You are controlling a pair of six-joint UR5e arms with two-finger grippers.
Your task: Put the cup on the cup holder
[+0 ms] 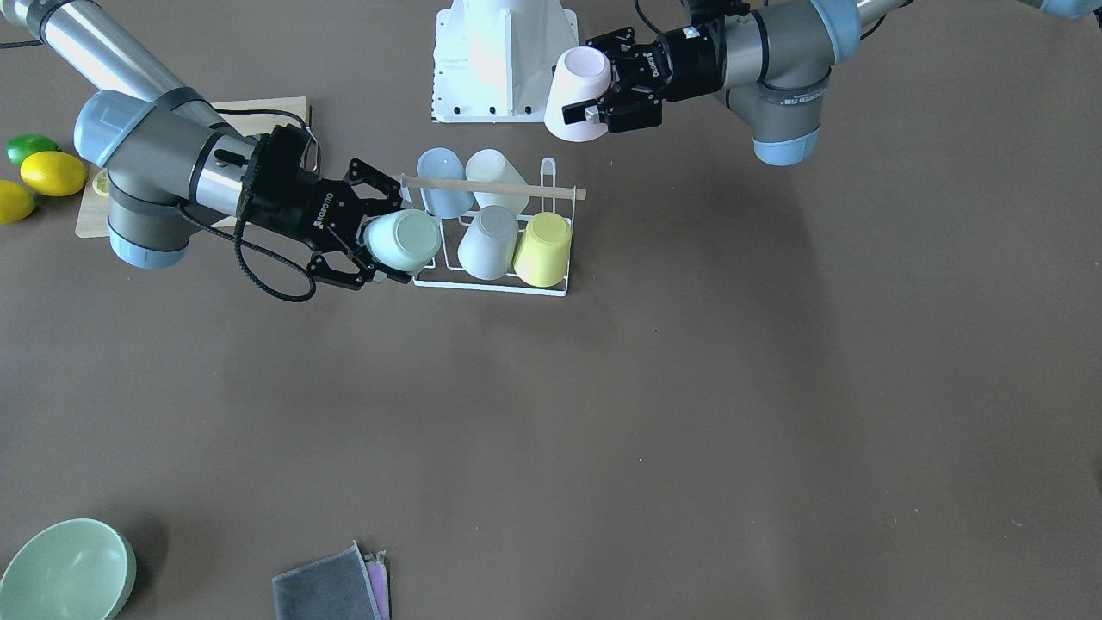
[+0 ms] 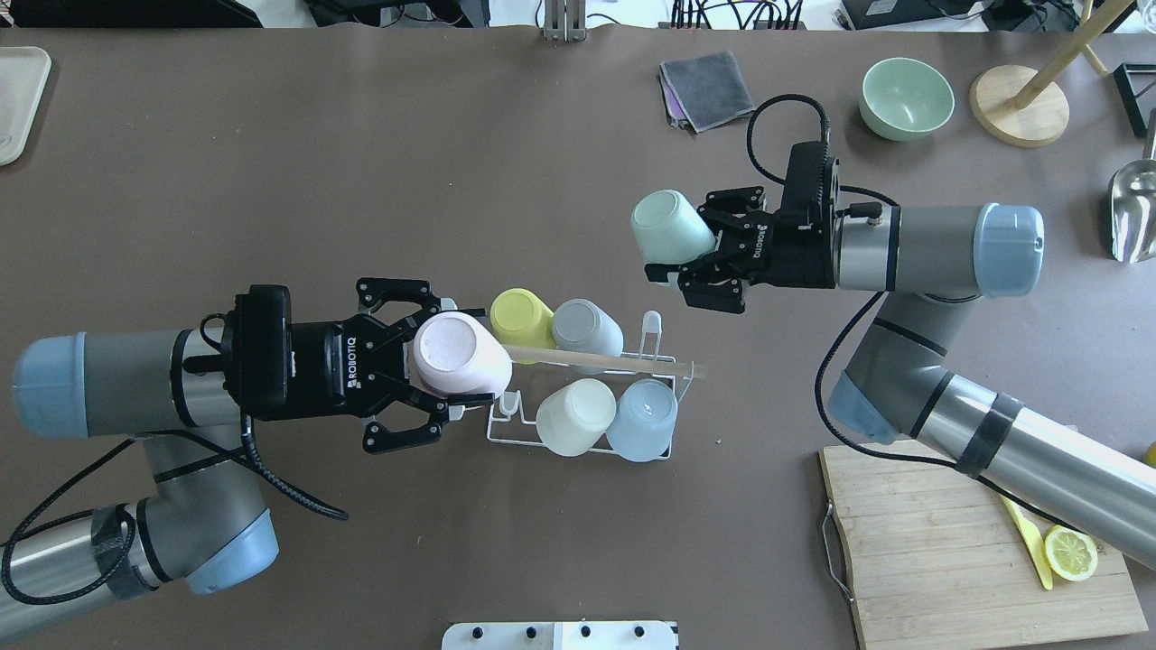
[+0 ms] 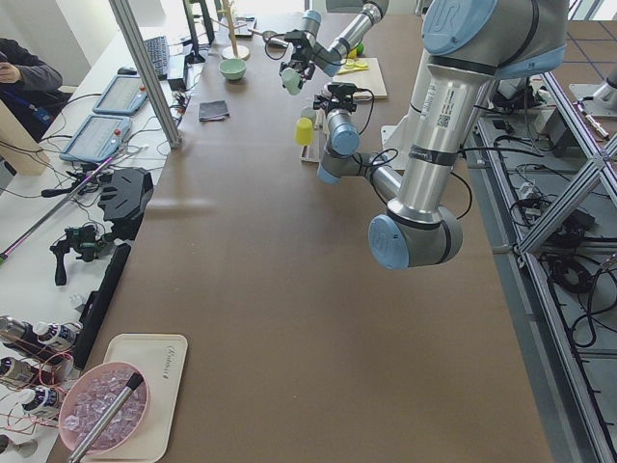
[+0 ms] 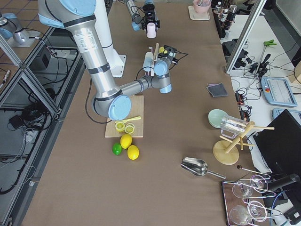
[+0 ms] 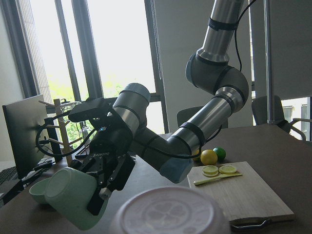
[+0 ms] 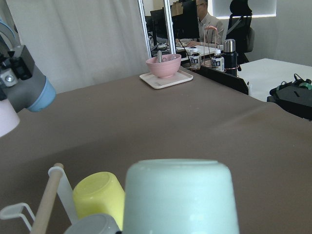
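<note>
While a yellow cup (image 2: 521, 318), a grey cup (image 2: 587, 327), a white cup (image 2: 575, 415) and a pale blue cup (image 2: 643, 420) sit upturned on the cup holder (image 2: 632, 362) on the bench (image 2: 361, 162), the left gripper (image 2: 452, 361) is clenched on a pink cup (image 2: 461, 348) raised off one end. The right gripper (image 2: 677, 239) grasps a mint-green cup (image 2: 670, 227) aloft by the other end, and neither held cup touches the holder.

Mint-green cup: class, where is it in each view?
Front-facing: mint-green cup centre-left.
Overhead: cup right of centre.
Exterior left: cup top centre, far.
Exterior right: cup upper centre.
Left wrist: cup lower left.
Right wrist: cup bottom centre.
Shared landmark: cup holder with wooden rod.
</note>
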